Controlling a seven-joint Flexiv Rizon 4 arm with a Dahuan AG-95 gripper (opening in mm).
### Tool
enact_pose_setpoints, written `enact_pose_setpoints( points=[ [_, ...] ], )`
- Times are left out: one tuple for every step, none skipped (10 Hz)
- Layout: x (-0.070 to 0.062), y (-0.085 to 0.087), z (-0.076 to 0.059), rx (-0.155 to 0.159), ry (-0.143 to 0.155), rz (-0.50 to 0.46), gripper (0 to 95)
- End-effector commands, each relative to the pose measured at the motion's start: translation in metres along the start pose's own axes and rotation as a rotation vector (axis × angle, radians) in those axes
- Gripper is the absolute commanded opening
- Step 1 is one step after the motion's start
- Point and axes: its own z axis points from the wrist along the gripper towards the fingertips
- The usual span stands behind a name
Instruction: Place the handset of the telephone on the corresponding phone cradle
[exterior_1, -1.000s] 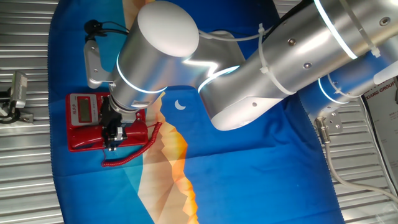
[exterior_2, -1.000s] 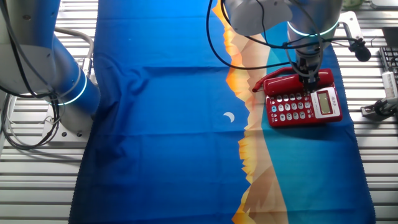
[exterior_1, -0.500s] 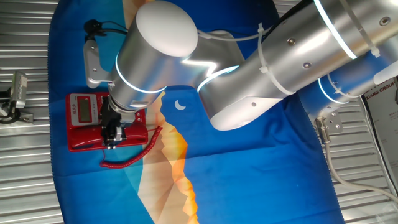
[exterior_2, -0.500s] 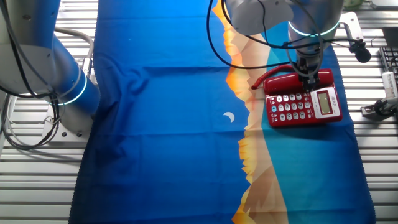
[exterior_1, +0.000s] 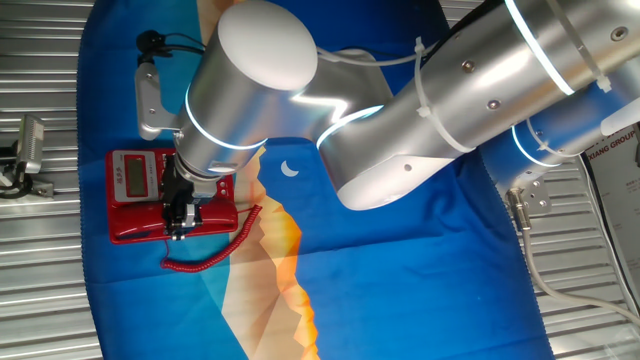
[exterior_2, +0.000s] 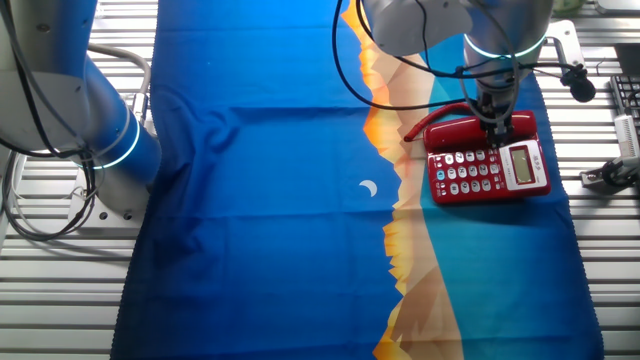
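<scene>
Slatted metal bench (exterior_2: 300, 300), covered mid-span by a blue cloth (exterior_2: 270, 200) with an orange mountain print. Landmark for all positions: the telephone (exterior_2: 488, 165).

Telephone sits on the cloth near its edge, keypad and screen facing up. The handset (exterior_2: 465, 131) lies along the plain long side of the telephone, on the side away from the keypad rows, which is where the phone cradle (exterior_1: 215, 222) runs. In one fixed view the handset reads as seated along that strip; the arm hides its middle, so full seating cannot be confirmed. Coiled cord (exterior_1: 215, 250) trails off the telephone's end onto the cloth in a loose curve, slack, so it is not pulling the handset out of line.

Gripper (exterior_1: 181, 225) points down at a slight tilt over the handset's middle. Fingers sit at the handset's sides, narrow. Whether they clamp it yet: cannot tell, the wrist blocks the contact in both views. Mid-length hold makes sense: a long bar gripped at centre stays level and both ends meet the cradle together.

Judgement: grasping step under way, fingers closing on the handset. Next move calls for a firm grip on the handset, clear of the cord.

Risk: a slanted retreat could drag the glossy handset off the strip.
</scene>
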Motion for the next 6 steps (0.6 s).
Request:
enact_pose_setpoints(
  points=[
    [0.0003, -0.0009, -0.0003, 0.007, -0.002, 0.015, 0.0],
    [0.0003, -0.0009, -0.0003, 0.004, -0.005, 0.026, 0.0],
    [0.0003, -0.0009, -0.0003, 0.004, -0.005, 0.031, 0.0],
    [0.0003, -0.0009, -0.0003, 0.004, -0.006, 0.034, 0.0],
    [0.0003, -0.0009, -0.0003, 0.003, -0.008, 0.036, 0.0],
    [0.0003, -0.0009, -0.0003, 0.003, -0.008, 0.038, 0.0]
  ],
)
